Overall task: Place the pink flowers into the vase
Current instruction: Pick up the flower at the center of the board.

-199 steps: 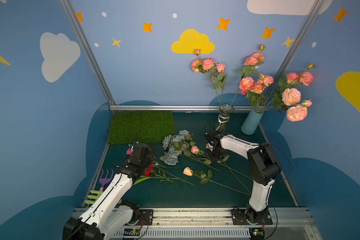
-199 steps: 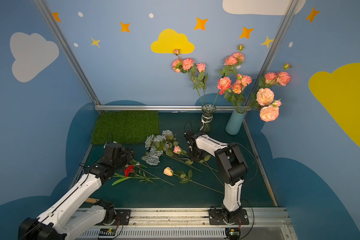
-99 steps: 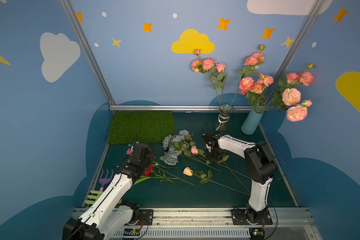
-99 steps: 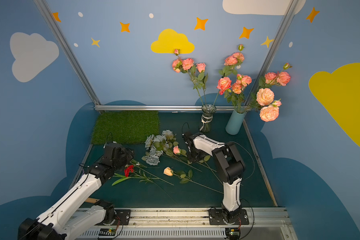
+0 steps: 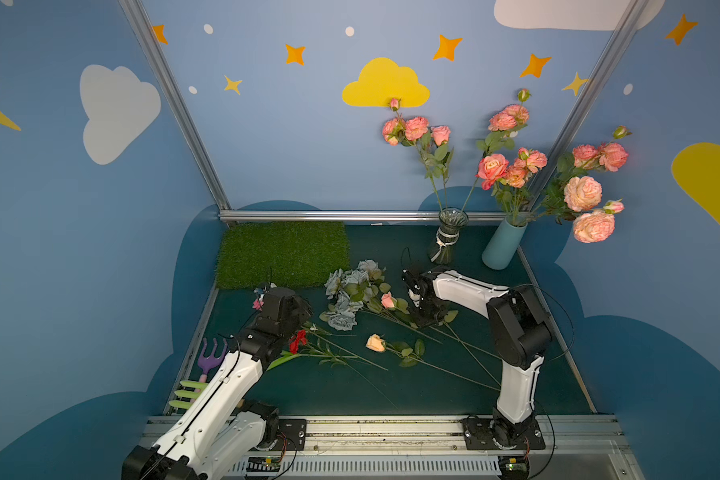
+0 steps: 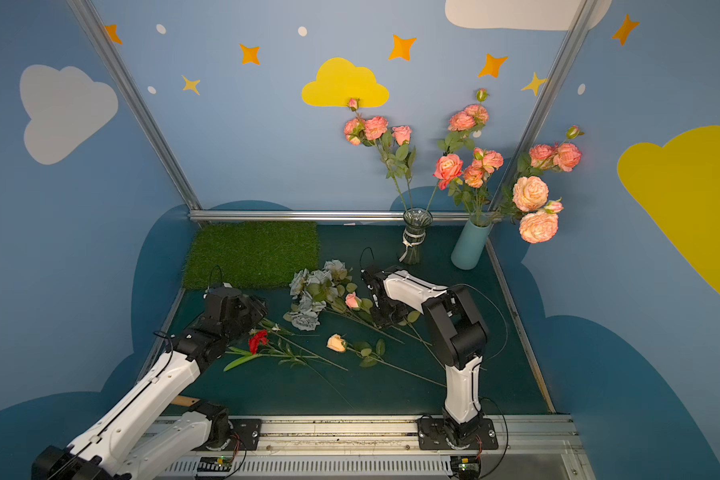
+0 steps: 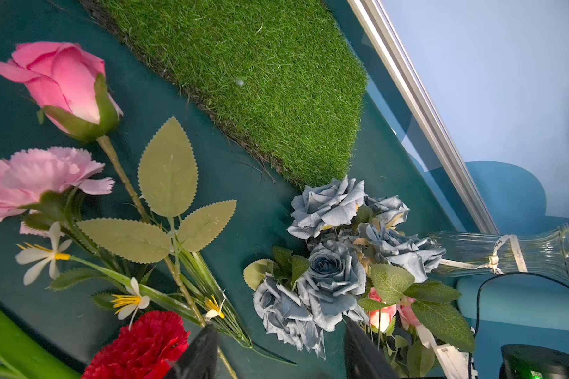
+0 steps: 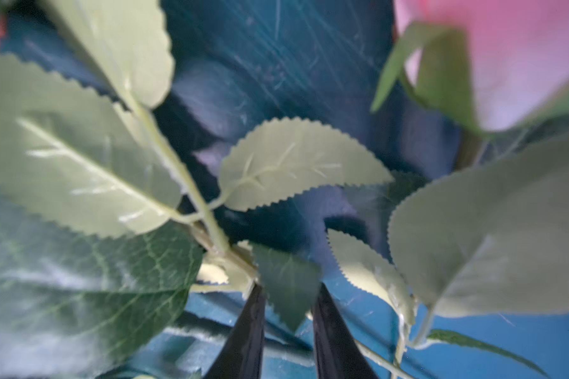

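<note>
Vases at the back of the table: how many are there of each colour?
Clear glass vase: 1
Teal vase: 1
Total: 2

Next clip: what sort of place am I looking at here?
Likely a staged robot-recording booth dressed as a playful garden scene, not a real home or shop: blue walls with a yellow cloud decal, an aluminium frame post at the corner, and a fake grass mat.
</note>
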`<state>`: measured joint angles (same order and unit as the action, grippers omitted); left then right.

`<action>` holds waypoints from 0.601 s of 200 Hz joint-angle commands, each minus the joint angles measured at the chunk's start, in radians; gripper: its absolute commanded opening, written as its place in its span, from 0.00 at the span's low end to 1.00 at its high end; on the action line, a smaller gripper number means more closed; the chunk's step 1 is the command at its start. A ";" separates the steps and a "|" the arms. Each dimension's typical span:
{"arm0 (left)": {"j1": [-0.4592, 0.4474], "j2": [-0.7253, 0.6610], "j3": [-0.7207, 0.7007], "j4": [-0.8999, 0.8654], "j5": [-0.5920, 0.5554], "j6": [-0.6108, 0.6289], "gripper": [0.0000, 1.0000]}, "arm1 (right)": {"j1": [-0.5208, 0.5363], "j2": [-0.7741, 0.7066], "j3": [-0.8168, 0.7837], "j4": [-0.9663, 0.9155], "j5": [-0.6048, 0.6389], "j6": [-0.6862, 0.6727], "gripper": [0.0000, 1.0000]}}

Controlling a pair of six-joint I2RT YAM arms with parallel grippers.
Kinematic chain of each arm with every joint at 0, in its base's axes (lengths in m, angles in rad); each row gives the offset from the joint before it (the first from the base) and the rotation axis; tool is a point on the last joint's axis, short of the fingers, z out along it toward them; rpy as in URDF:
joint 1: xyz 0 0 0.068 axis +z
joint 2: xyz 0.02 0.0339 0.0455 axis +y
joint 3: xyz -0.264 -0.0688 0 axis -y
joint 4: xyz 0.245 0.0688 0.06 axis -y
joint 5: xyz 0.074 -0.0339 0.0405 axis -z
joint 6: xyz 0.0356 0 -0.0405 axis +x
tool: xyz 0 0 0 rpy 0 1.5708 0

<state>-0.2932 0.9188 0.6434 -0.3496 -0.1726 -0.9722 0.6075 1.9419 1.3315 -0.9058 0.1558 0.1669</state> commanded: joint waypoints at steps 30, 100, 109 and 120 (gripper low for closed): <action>-0.005 -0.037 0.022 -0.043 -0.021 0.006 0.62 | 0.009 0.009 -0.007 -0.060 0.023 -0.001 0.28; -0.005 -0.049 0.032 -0.057 -0.030 0.009 0.62 | -0.003 0.065 -0.009 -0.063 0.049 -0.001 0.17; -0.006 -0.051 0.032 -0.059 -0.031 0.009 0.62 | -0.006 0.063 -0.009 -0.061 0.045 -0.001 0.10; -0.005 -0.056 0.031 -0.059 -0.033 0.008 0.62 | -0.007 0.064 -0.008 -0.058 0.041 -0.004 0.04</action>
<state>-0.2958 0.8768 0.6544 -0.3897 -0.1921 -0.9718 0.6109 1.9617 1.3350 -0.9428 0.1848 0.1585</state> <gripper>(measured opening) 0.619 0.090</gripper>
